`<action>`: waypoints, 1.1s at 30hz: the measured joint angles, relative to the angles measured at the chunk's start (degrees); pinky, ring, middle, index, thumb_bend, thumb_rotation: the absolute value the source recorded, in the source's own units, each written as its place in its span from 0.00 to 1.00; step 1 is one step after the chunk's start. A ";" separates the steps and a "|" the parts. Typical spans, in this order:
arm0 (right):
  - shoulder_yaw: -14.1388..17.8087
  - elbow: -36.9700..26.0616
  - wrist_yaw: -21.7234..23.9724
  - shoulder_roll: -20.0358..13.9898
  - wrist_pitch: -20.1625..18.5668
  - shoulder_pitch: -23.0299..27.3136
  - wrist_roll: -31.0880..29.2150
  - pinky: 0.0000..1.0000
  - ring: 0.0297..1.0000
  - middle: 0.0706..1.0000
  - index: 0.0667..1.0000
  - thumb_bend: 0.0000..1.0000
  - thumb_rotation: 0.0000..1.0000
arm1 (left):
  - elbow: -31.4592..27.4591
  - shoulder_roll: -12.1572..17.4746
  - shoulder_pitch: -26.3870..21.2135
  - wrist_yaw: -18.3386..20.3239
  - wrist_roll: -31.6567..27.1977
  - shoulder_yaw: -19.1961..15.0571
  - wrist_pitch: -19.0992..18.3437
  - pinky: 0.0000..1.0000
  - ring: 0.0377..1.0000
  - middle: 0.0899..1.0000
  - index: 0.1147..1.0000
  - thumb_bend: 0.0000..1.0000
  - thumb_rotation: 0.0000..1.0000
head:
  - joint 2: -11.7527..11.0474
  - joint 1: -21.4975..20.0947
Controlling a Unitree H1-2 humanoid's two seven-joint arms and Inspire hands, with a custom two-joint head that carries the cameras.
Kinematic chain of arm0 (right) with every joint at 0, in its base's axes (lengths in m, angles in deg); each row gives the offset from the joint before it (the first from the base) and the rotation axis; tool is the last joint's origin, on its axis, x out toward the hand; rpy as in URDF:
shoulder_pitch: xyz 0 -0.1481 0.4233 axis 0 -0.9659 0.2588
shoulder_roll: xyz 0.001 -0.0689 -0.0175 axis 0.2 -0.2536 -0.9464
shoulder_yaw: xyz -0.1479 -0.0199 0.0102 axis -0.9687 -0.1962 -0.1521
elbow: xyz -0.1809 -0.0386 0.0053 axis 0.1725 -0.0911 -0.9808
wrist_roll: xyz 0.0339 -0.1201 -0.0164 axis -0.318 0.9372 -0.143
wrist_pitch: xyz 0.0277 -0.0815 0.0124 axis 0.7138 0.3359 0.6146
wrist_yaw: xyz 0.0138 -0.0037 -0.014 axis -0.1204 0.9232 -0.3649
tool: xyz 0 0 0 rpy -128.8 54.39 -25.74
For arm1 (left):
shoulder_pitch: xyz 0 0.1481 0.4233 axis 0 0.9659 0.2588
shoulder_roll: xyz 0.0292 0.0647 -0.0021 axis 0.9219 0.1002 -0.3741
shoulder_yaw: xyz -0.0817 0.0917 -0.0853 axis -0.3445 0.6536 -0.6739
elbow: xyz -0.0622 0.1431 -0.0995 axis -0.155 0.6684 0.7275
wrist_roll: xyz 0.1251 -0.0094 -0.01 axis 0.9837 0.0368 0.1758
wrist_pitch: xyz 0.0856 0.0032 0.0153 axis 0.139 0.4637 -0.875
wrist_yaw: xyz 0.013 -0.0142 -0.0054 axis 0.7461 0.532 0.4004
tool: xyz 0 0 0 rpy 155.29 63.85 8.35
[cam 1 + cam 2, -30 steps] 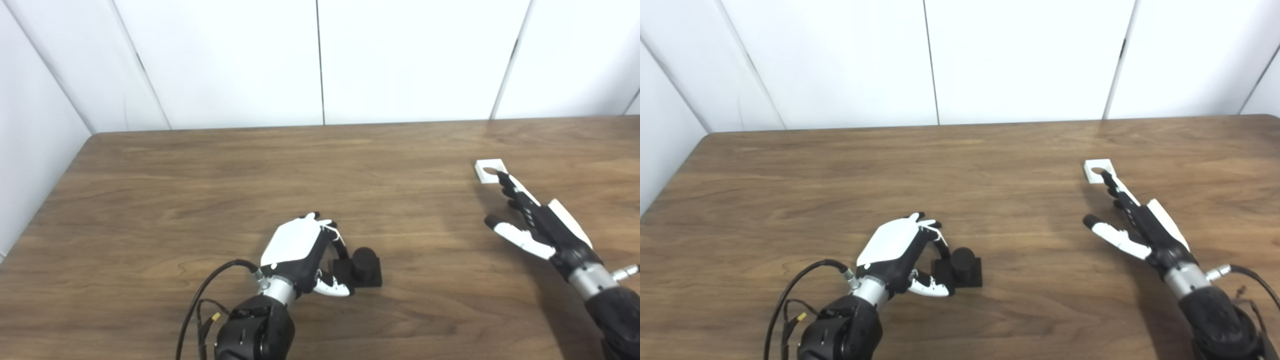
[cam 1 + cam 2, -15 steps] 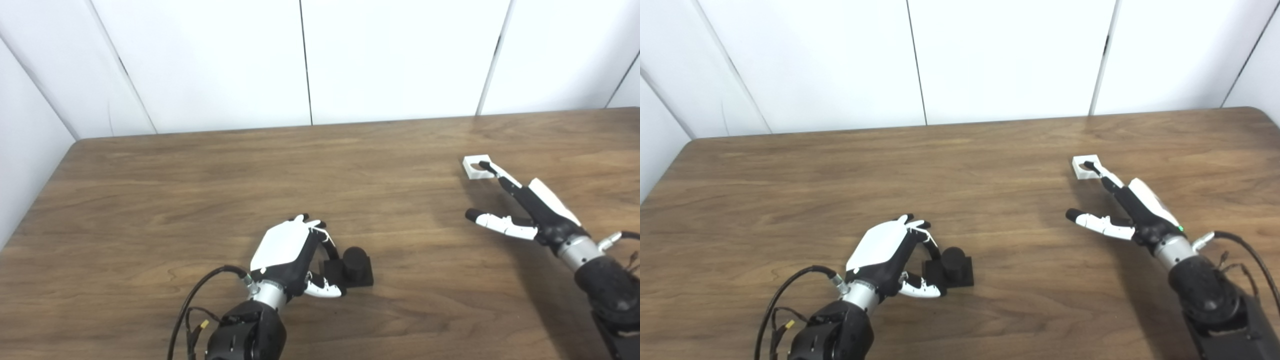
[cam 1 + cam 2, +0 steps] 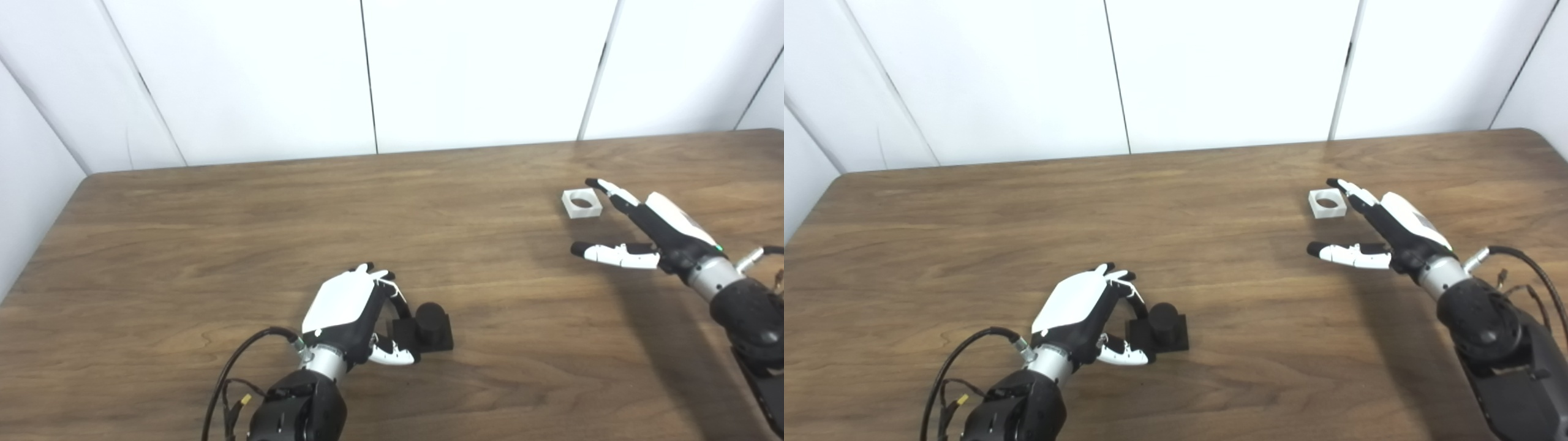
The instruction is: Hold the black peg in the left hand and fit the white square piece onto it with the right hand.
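The black peg (image 3: 430,320), a short round stud on a square black base, rests on the wooden table (image 3: 245,233) near the front centre. My left hand (image 3: 346,304) is curled on the base's left side, fingers behind it and thumb in front. The white square piece (image 3: 582,203) with a round hole lies flat at the right. My right hand (image 3: 658,229) hovers open just right of it. Its fingertips (image 3: 603,185) reach past the piece's upper right corner and its thumb points left below the piece, apart from it.
White wall panels stand behind the table's far edge. The table's left edge (image 3: 43,257) and its rounded far right corner (image 3: 1534,131) are in view. A black cable (image 3: 245,355) loops off my left wrist.
The camera has panned a little. My right hand's fingertips have left the white piece's hole and now sit higher, beside its right corner. The left hand and peg are unchanged.
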 measured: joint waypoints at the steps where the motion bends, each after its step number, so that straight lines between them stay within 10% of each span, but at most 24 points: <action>1: -0.10 0.12 0.09 -0.16 0.00 0.41 0.11 0.98 1.00 0.98 0.94 0.73 0.53 | 0.00 0.00 0.00 0.01 0.00 -0.01 0.00 1.00 1.00 0.90 0.42 0.52 0.05 | 0.00 0.00; 33: -6.66 12.32 1.46 -3.44 1.45 12.40 7.31 1.00 1.00 0.97 0.86 0.79 0.33 | -0.27 0.03 0.24 0.12 -0.03 -0.33 -0.08 1.00 1.00 0.90 0.42 0.52 0.06 | -0.26 -0.97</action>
